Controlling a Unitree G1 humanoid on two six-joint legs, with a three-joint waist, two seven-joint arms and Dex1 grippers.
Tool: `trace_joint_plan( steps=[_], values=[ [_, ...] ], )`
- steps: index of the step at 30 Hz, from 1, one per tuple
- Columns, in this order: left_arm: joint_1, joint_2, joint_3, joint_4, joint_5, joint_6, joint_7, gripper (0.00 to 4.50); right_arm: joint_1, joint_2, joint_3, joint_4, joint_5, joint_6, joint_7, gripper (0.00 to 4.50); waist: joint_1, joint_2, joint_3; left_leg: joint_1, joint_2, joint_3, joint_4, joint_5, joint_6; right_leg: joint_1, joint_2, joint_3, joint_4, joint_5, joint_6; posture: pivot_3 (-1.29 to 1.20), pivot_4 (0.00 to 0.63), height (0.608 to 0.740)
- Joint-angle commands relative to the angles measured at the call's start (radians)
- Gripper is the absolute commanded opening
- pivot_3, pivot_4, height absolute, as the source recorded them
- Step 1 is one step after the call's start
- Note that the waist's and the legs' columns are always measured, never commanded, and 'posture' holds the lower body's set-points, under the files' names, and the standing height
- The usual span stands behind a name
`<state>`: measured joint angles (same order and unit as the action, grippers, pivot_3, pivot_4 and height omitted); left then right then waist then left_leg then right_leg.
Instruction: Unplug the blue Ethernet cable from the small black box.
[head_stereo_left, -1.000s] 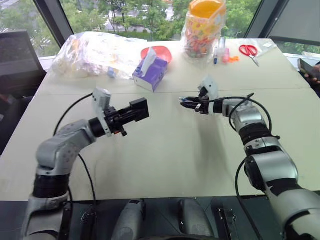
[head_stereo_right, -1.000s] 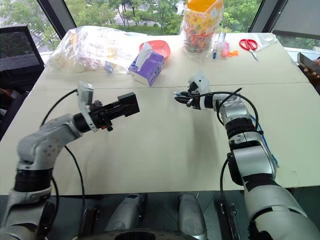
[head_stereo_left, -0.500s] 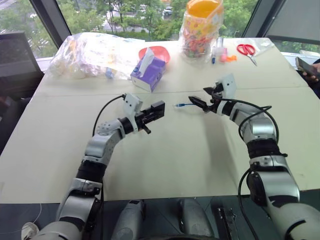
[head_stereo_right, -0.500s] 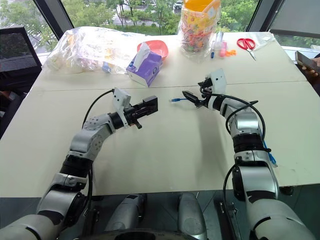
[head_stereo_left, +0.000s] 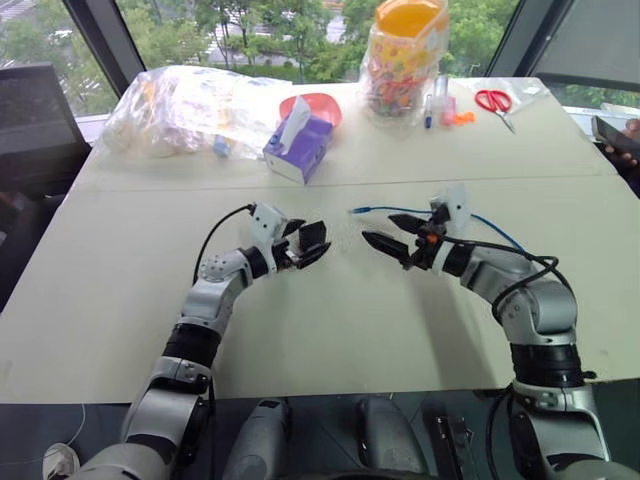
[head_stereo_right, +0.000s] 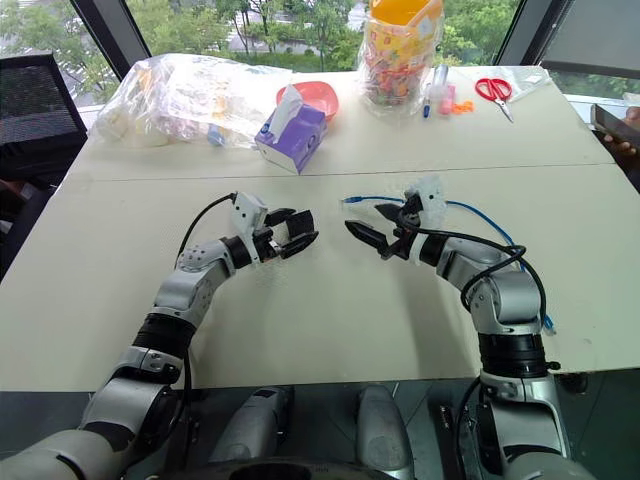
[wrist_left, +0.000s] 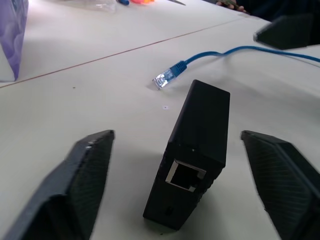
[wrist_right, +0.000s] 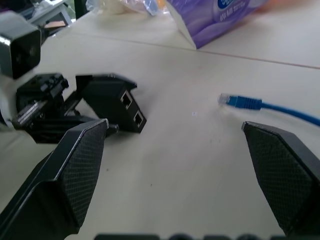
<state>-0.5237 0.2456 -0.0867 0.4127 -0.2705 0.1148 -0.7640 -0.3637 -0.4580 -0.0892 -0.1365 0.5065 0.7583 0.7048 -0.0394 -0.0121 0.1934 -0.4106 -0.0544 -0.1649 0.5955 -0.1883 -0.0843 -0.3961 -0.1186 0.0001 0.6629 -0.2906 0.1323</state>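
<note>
Left eye view has the big cream table (head_stereo_left: 330, 330) carrying everything. Far side there's a purple tissue box (head_stereo_left: 299, 146). The right gripper (head_stereo_left: 395, 233) sits right of centre, fingers spread wide, holding nothing. The left gripper (head_stereo_left: 302, 240) is also wide, with the small black box (wrist_left: 192, 150) standing on the table between its fingers, port empty. The blue Ethernet cable (head_stereo_left: 490, 227) lies unplugged, its clear plug just beyond the box.
</note>
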Motion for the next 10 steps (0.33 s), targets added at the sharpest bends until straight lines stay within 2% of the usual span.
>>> trace_joint_plan(
  steps=[1,10],
  values=[
    [0.034,0.051,0.038,-0.090,-0.010,0.014,-0.016,4.49,0.023,-0.031,0.001,-0.047,0.029,0.012,0.034,4.50,-0.006,0.000,0.000,0.000,0.000,0.000,0.000,0.000,0.000,0.000,0.000,0.000,0.000,0.000,0.000,0.00,0.150,0.726],
    [0.151,0.216,0.158,-0.387,-0.083,0.186,0.001,4.49,0.039,-0.088,-0.010,-0.031,0.038,0.011,0.073,4.50,-0.002,0.000,0.000,0.001,0.000,0.000,0.000,0.000,0.000,0.001,0.000,0.000,0.000,0.000,0.000,0.00,0.150,0.726]
  ],
)
